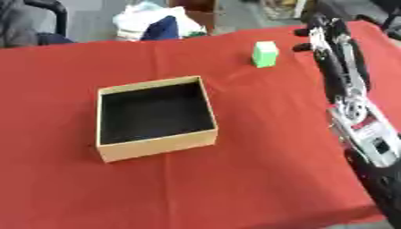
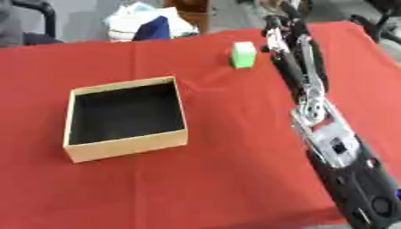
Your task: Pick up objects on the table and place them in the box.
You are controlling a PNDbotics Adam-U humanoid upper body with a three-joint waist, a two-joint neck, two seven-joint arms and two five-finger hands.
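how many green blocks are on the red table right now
1: the green block stands on the red table beyond the empty box, just left of the right hand. None looks hidden.

I can read no writing anywhere in front of me. The small light-green block [image 1: 266, 53] toward the upper right of the frame shows plain faces with no print that I can make out. The square tan cardboard box with the black lining [image 1: 156, 147] at left of centre carries no label or brand on its walls. On my own right forearm, low at the right edge, a small red and white patch [image 1: 363, 127] sits on the silver housing; it may be a sticker, but its marks are too blurred to read. The red tablecloth [image 1: 250, 179] bears no sign or number.
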